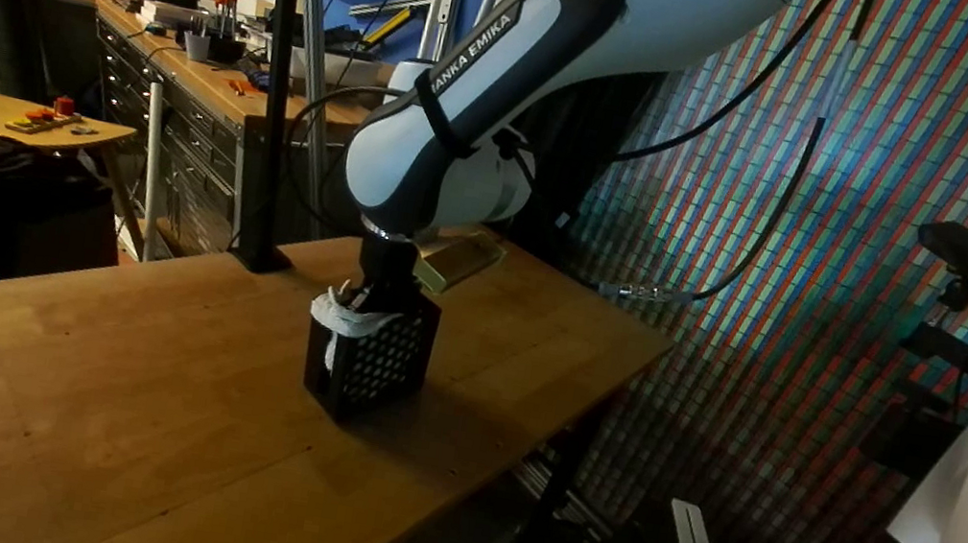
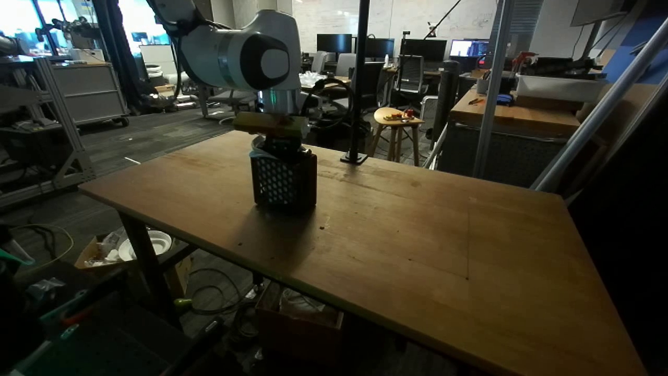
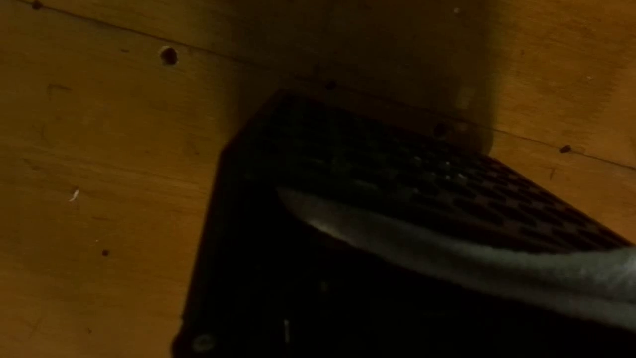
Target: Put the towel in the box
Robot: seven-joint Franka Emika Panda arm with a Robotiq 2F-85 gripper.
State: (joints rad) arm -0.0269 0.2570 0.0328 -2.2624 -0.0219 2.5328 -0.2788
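A black box with hole-patterned sides (image 1: 381,367) stands upright on the wooden table; it also shows in an exterior view (image 2: 284,183) and the wrist view (image 3: 462,189). A whitish towel (image 1: 350,320) lies partly inside the box and over its top rim. A pale strip of the towel runs along the inner wall in the wrist view (image 3: 407,243). My gripper (image 1: 386,275) points down into the box top, beside the towel. Its fingers are hidden by the box walls and very dark in the wrist view, so I cannot see whether they hold the towel.
The table (image 2: 417,250) has edges near the box. A black post (image 1: 276,83) stands on the table's far side. A yellowish block (image 2: 271,124) sits beside my wrist. A workbench (image 1: 184,78) and a small stool (image 1: 41,122) stand beyond the table.
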